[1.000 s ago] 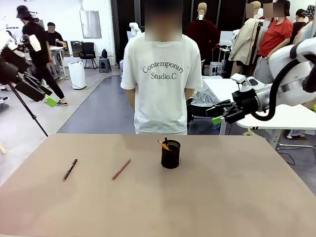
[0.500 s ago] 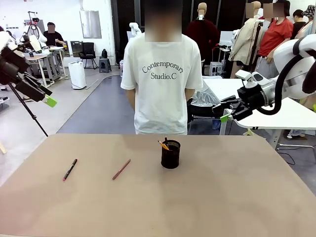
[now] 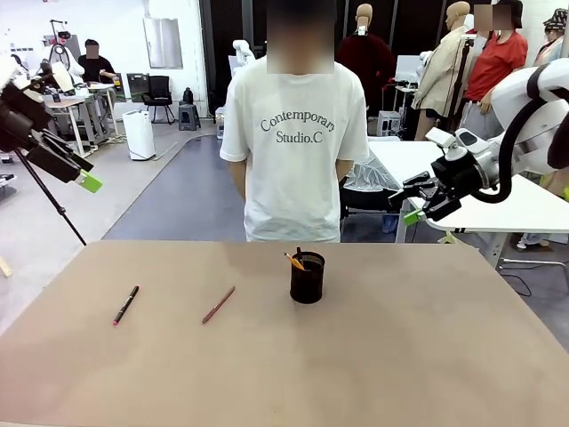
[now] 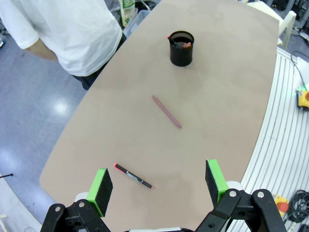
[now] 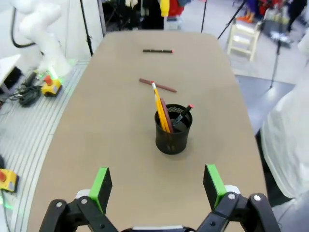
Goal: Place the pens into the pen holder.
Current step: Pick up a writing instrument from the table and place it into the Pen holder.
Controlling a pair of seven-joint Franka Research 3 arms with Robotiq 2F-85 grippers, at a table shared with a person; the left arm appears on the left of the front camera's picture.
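We see the pen holder (image 3: 307, 277) upright on the worktop (image 3: 427, 356), with an orange-yellow pencil (image 3: 294, 261) leaning inside it beside a dark red stick (image 5: 165, 115) and a red-tipped black pen (image 5: 183, 113). The reddish-pink pen (image 3: 219, 304) lies flat to the holder's left, and the black pen with red ends (image 3: 126, 304) lies farther left of the holder. Our left hand (image 3: 82, 176) hangs high, well to the holder's left, fingers spread wide and empty. Our right hand (image 3: 411, 209) is raised to the holder's right, also spread wide, gripping nothing.

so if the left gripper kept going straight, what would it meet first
Likely the table by the black pen, which lies ahead between the pads of the open left gripper; depth is unclear.
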